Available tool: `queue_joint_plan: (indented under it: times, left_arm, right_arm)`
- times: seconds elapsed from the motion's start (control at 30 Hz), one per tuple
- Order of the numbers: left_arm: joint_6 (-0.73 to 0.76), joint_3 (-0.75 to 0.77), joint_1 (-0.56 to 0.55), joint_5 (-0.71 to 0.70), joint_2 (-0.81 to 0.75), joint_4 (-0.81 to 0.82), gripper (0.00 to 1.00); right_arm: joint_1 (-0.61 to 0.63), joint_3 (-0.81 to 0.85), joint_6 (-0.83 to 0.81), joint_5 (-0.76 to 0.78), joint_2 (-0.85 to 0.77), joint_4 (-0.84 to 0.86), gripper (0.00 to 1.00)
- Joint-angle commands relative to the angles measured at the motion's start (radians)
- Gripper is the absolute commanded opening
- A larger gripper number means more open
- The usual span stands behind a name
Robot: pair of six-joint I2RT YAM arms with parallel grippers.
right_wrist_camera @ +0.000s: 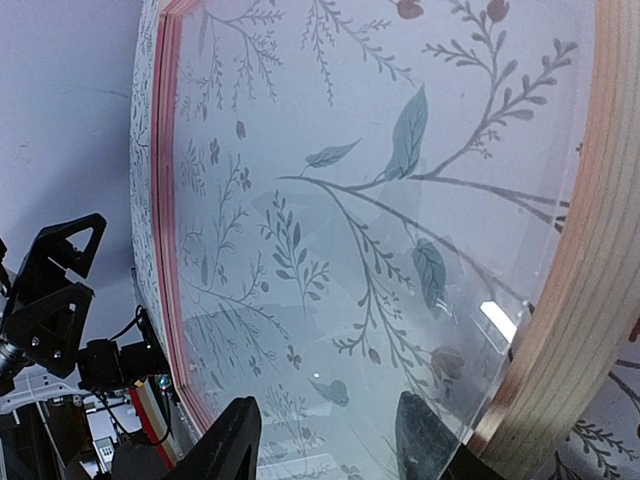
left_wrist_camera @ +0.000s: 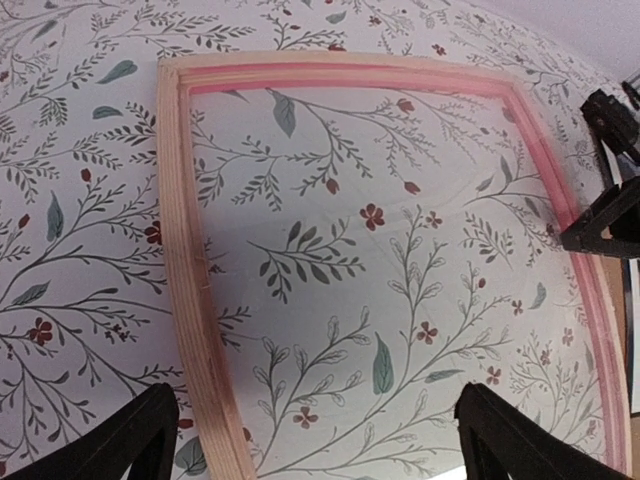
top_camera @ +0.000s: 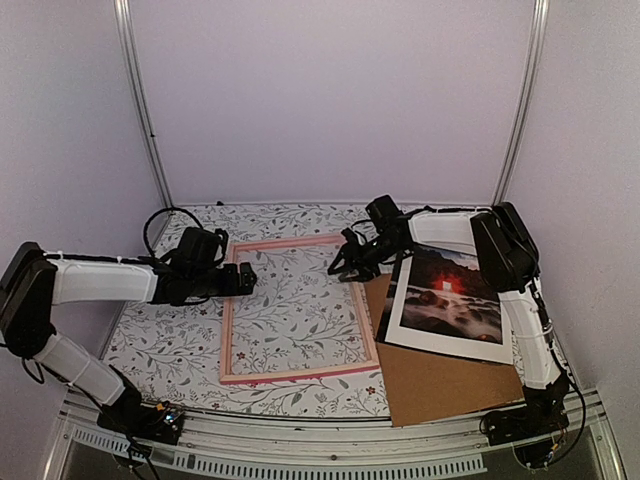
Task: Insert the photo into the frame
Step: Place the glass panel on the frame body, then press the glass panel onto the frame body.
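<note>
The photo [top_camera: 445, 295] is laid on a brown board [top_camera: 440, 385] at centre right, long axis up-picture, just right of the released right fingers [right_wrist_camera: 230, 440]. The frame [top_camera: 228, 330] is centred, with the released left fingers [left_wrist_camera: 120, 440] farther off.

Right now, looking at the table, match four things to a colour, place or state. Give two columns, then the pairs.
1 photo
2 frame
3 board
4 left claw

A brown, under the photo
B wide open
C dark, with a red sun
D pink, lying flat

Pairs: 1-C, 2-D, 3-A, 4-B
</note>
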Motion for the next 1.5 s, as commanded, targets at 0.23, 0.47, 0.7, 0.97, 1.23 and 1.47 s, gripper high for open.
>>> queue_joint_plan:
  times: [0.23,0.47,0.7,0.97,1.23,1.47]
  left_arm:
    - [-0.024,0.092,-0.118,-0.027,0.117,0.063,1.00]
    - [-0.024,0.127,-0.155,-0.035,0.186,0.068,1.00]
    - [-0.020,0.136,-0.166,-0.045,0.200,0.067,1.00]
    - [0.000,0.137,-0.166,-0.090,0.179,0.035,1.00]
    - [0.052,0.157,-0.157,-0.193,0.116,-0.109,1.00]
    - [0.084,0.123,-0.056,-0.190,0.068,-0.190,1.00]
  right_arm:
    - [0.005,0.039,-0.060,0.115,-0.074,-0.075,0.50]
    - [0.006,0.048,-0.084,0.175,-0.088,-0.110,0.50]
    - [0.007,0.051,-0.112,0.247,-0.115,-0.144,0.50]
    - [0.012,0.051,-0.140,0.312,-0.143,-0.168,0.50]
    - [0.017,-0.060,-0.180,0.423,-0.238,-0.136,0.49]
    - [0.019,-0.220,-0.210,0.387,-0.335,-0.078,0.49]
